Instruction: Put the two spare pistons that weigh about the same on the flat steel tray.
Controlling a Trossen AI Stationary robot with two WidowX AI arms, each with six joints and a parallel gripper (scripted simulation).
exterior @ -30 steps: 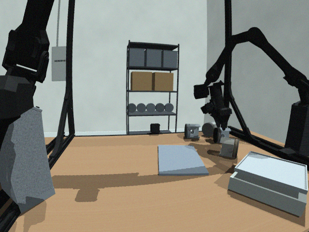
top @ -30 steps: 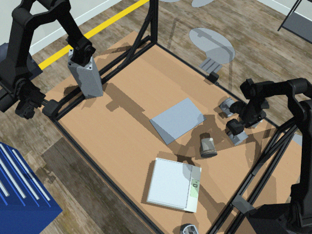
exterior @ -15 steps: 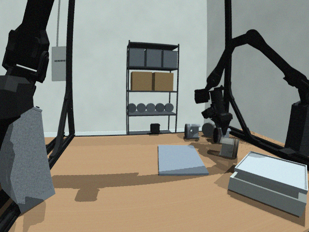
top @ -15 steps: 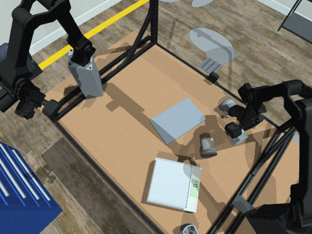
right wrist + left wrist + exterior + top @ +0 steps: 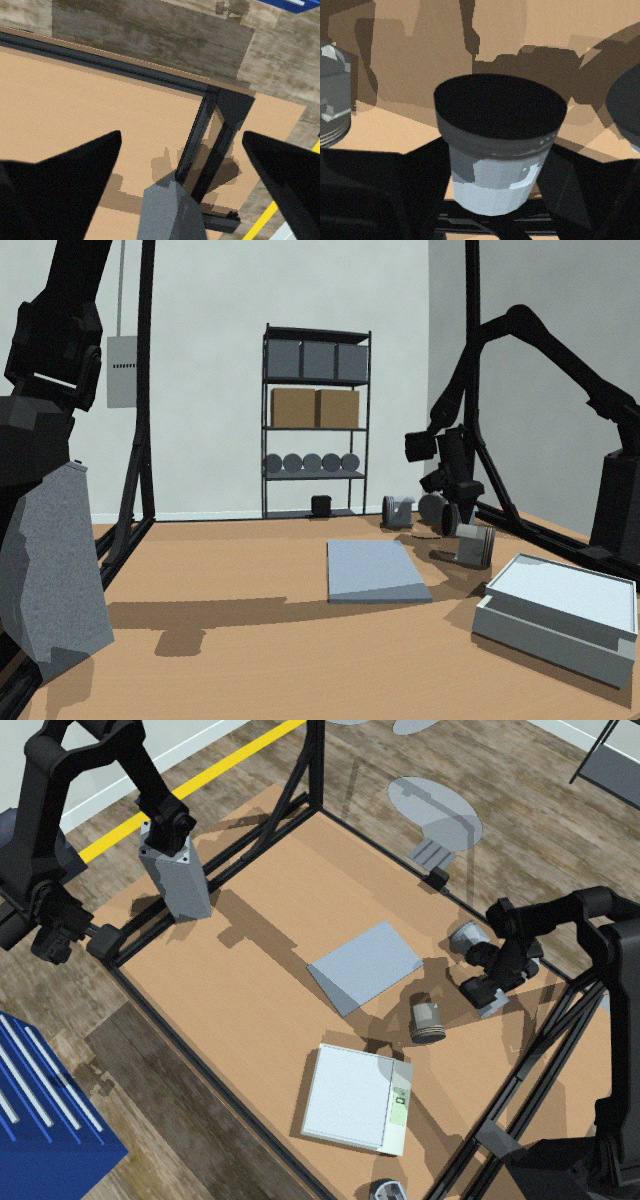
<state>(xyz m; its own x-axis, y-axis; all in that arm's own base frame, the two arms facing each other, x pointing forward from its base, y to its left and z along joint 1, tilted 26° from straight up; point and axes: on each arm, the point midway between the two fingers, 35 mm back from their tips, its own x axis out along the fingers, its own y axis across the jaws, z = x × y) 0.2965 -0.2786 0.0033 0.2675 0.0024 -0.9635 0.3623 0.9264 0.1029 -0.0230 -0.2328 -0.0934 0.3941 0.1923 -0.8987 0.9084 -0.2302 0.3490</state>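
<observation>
Gripped piston [image 5: 495,1007] [image 5: 449,519] [image 5: 492,185]: one of five; on the bench right of the tray, lying on its side, crown out; apparently taken to be weighed or sorted.
Left gripper [image 5: 491,999] [image 5: 460,521] [image 5: 497,150]: part closed, fingers at both sides of that piston, seemingly a hold on its skirt; firmness unproven.
Near piston [image 5: 428,1022] [image 5: 474,545] [image 5: 332,100]: between tray and scale, clear of both.
Far piston [image 5: 467,938] [image 5: 398,511]: beyond the gripped one, off the tray.
Right-hand piston [image 5: 536,960] [image 5: 431,508] [image 5: 625,110]: mostly behind the gripper; a close neighbour, liable to a knock.
Scale-side piston [image 5: 388,1190]: at the near edge, cut off by the view.
Steel tray [image 5: 367,968] [image 5: 377,568]: mid-bench, flat, bearing no piston; matched pair still wanting.
Scale [image 5: 346,1097] [image 5: 568,596]: near side, pan unloaded, display apparently zero; likely next stop, since looks give no weights.
Right gripper [image 5: 54,949] [image 5: 182,135]: spread wide, holding nothing, aloft at left, out of the way.
Frame rails [image 5: 516,1076] [image 5: 542,537]: right border; little elbow room.
</observation>
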